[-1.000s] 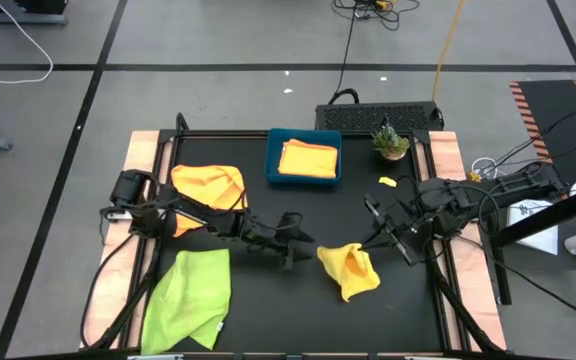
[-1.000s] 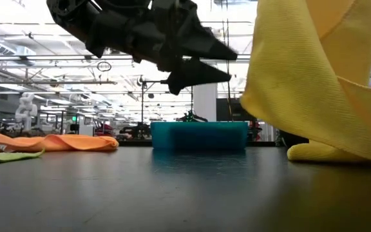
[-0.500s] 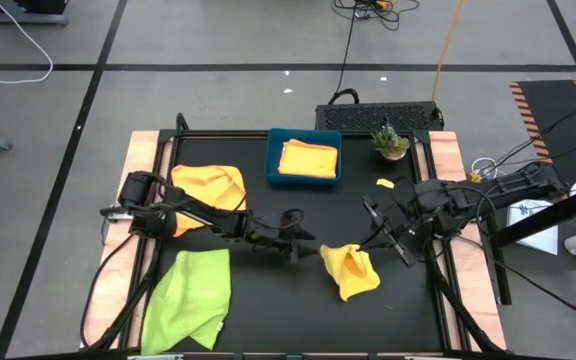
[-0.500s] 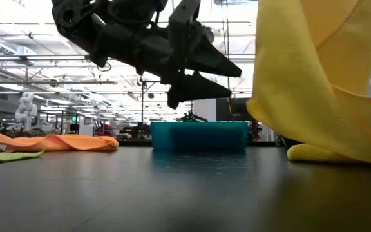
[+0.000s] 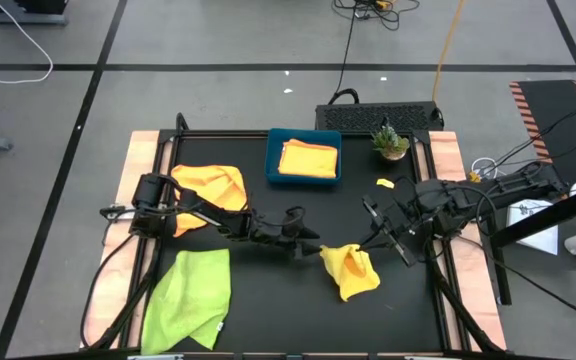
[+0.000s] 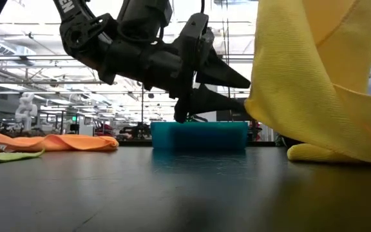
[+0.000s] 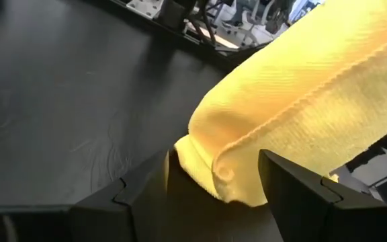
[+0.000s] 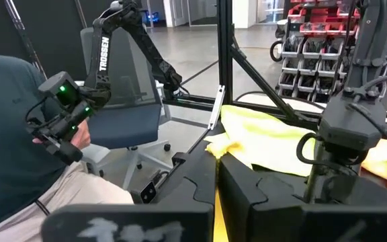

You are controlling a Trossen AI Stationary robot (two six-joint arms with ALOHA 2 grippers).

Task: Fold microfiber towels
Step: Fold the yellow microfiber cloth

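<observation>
Left pincer (image 5: 311,250): has closed in on the yellow towel (image 5: 351,270) over the last second; jaws spread wide, the towel's hanging corner between them, not yet pinched.
Right pincer (image 5: 370,242): clamped shut on the towel's upper edge, holding it lifted, lower part resting on the desk (image 5: 268,300).
Meaning: probably a second grip for spreading.
Left arm: stretched low across the desk.

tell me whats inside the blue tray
A folded orange towel lies in the blue tray, covering most of its floor. Whether anything sits beneath that towel cannot be seen.
</observation>
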